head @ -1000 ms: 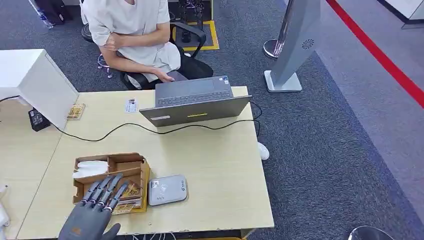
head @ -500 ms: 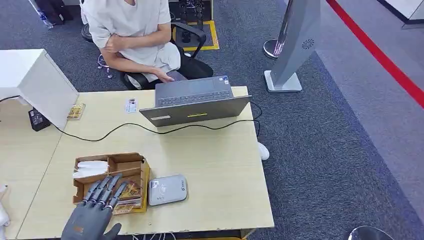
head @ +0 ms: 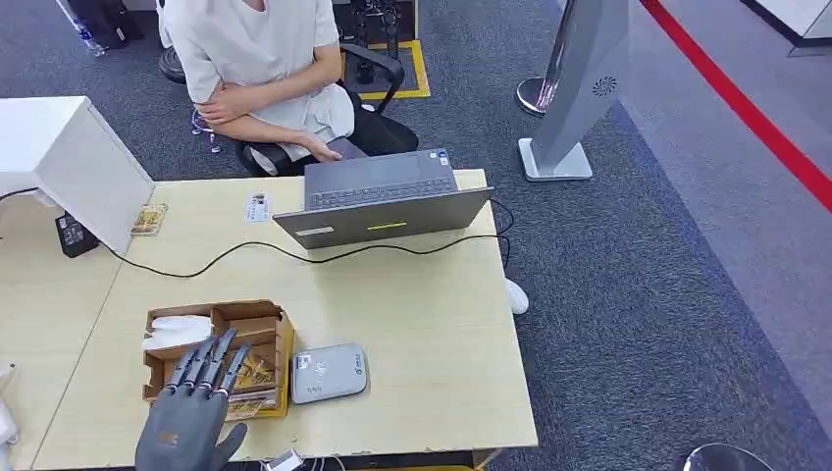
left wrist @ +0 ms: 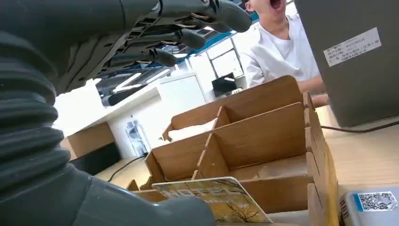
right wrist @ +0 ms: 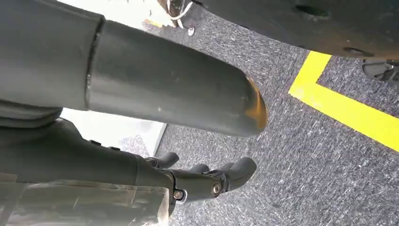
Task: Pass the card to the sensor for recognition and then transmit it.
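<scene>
My left hand (head: 191,417) hovers with fingers spread, holding nothing, over the near end of the wooden organizer (head: 265,316) on the tabletop (head: 412,324). The card (left wrist: 221,200) lies in the organizer's nearest compartment, just under my fingers. It looks thin, stiff, light and slick; I judge pinching its raised edge safest. The grey sensor (head: 329,373) sits just beside the organizer. My right hand (right wrist: 207,181) hangs over the floor, fingers curled, holding nothing.
</scene>
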Available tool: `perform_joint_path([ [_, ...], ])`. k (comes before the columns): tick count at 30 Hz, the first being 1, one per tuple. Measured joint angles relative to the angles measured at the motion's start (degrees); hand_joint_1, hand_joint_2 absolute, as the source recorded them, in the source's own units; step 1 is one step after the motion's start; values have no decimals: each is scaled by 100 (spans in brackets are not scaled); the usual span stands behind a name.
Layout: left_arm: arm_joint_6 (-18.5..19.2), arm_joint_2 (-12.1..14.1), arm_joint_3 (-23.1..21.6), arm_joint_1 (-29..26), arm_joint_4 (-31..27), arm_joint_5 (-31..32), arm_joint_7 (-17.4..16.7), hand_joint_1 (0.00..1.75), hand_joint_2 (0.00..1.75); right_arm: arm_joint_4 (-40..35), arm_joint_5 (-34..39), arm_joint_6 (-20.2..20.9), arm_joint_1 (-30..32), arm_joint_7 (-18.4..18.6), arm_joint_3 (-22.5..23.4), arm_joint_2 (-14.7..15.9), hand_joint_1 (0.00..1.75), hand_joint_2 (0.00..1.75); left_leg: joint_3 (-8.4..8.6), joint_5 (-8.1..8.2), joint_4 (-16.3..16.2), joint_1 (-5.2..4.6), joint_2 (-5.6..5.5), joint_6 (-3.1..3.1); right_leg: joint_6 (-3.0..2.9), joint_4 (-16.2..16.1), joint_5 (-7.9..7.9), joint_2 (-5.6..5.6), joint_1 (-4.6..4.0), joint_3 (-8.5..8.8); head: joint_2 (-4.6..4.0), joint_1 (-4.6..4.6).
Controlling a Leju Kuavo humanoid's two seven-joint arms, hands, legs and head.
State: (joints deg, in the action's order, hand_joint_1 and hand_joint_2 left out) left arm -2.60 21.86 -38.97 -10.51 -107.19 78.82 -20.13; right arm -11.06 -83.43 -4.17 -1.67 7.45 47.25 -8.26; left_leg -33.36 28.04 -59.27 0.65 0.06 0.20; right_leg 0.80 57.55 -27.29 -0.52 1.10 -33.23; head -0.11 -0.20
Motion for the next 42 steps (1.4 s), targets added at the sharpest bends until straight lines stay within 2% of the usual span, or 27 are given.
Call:
perform_joint_path([
  [10, 9, -155, 9, 7, 147, 11, 2, 0, 175, 0, -17, 4, 0, 11, 0, 0, 0, 0, 0, 0, 0, -1, 0, 0, 0, 0, 0, 0, 0, 0, 0, 0],
  [30, 15, -190, 90, 6, 171, 9, 11, 0, 175, 0, -17, 4, 0, 11, 0, 0, 0, 0, -1, 0, 0, 0, 0, 0, 0, 0, 0, 0, 0, 0, 0, 0],
  [40, 144, -190, 109, 6, 171, -48, 13, 0, 175, 0, -24, 4, 0, 11, 0, 0, 0, 0, 0, 0, 0, 0, 0, 0, 0, 0, 0, 0, 0, 0, 0, 0],
  [41, 146, -190, 112, 6, 171, -59, 11, 10, 175, 0, -24, 4, 0, 11, 0, 0, 0, 0, 0, 0, 0, 0, 0, 0, 0, 0, 0, 0, 0, 0, 0, 0],
  [42, 149, -190, 114, 6, 171, -59, 13, 175, 175, 0, -24, 4, 0, 11, 0, 0, 0, 0, 0, 0, 0, 0, 0, 0, 0, 0, 0, 0, 0, 0, 0, 0],
])
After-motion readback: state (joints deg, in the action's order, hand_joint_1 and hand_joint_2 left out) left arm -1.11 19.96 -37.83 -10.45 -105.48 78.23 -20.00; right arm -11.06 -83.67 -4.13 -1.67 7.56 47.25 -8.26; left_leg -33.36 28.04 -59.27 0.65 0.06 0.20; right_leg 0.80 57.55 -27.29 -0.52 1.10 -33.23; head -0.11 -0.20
